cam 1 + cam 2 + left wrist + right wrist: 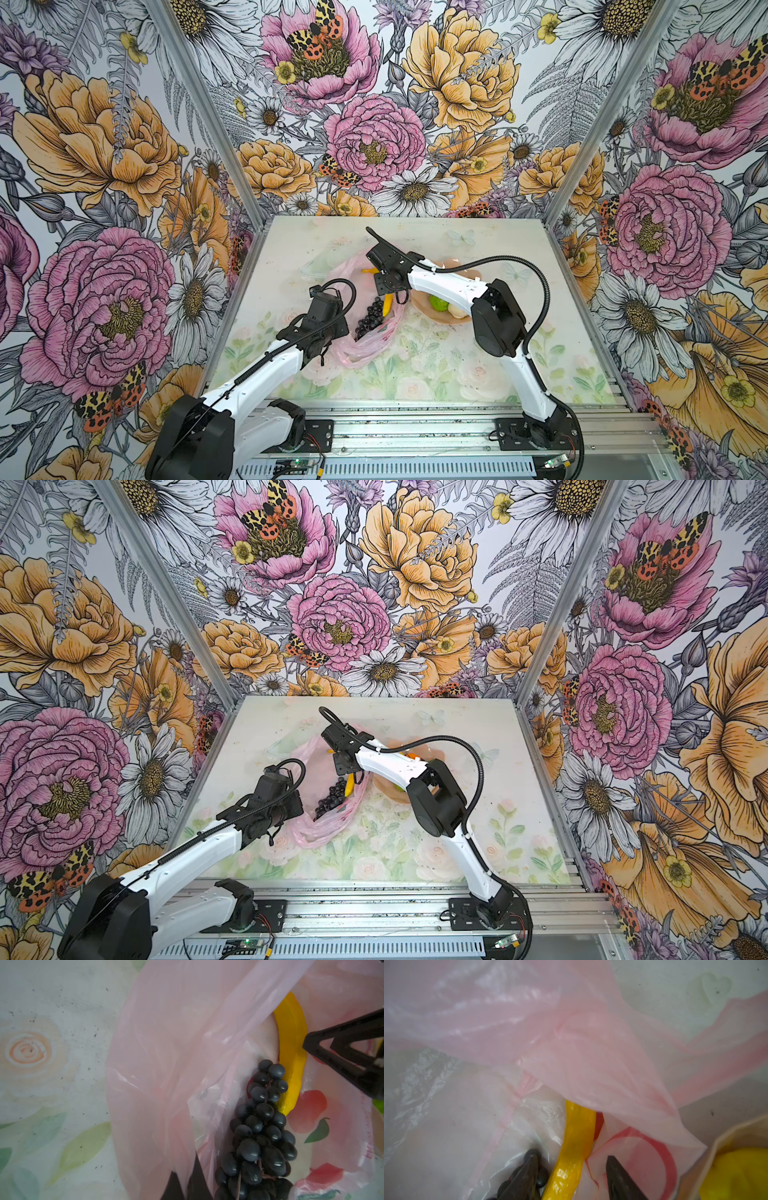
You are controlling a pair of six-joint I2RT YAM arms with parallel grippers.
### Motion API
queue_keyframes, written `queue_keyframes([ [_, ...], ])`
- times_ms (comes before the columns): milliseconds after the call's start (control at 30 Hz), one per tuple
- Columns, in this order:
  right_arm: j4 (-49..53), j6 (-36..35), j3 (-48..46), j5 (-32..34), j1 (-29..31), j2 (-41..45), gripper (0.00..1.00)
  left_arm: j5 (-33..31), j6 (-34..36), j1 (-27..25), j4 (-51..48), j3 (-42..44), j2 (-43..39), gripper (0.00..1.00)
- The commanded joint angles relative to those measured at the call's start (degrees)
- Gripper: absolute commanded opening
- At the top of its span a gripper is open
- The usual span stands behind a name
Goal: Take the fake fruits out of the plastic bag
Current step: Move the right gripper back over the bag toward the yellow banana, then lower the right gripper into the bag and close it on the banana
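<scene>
Fingers hid under the arms in both top views, above the plastic bag (365,347), a bowl (428,318) close by. Left wrist view: the left gripper (185,1181) pinched the bag's edge, grapes (259,1136) just beside. Right wrist view: the right gripper (571,1157) stood spread around the banana (575,1142), loose plastic ahead.

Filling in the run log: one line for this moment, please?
left claw: shut on bag | right claw: open, astride banana | grapes: in bag beside banana | bowl: lime inside
</scene>
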State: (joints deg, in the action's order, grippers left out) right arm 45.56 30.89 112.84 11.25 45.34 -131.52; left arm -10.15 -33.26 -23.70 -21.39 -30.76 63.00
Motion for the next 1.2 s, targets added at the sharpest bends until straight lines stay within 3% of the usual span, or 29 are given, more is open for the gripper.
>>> queue_keyframes([
  [0, -0.3, 1.7, 0.1, 0.0, 0.4, -1.9, 0.54, -1.4, 1.7, -0.7, 2.5, -1.4, 0.8, 0.00],
  [600, -0.5, 0.2, 5.9, -0.1, -1.3, -4.8, 0.49, -3.2, 2.1, -0.7, 3.1, -0.7, 0.5, 0.00],
  [733, -0.4, -0.6, 7.5, -2.1, -1.4, -6.3, 0.43, -3.2, 2.0, -0.7, 3.1, -0.5, 0.2, 0.00],
  [1167, -0.3, -0.8, 7.9, -1.0, -1.7, -8.8, 0.51, -2.9, 2.0, -0.7, 3.1, -0.4, -0.3, 0.01],
])
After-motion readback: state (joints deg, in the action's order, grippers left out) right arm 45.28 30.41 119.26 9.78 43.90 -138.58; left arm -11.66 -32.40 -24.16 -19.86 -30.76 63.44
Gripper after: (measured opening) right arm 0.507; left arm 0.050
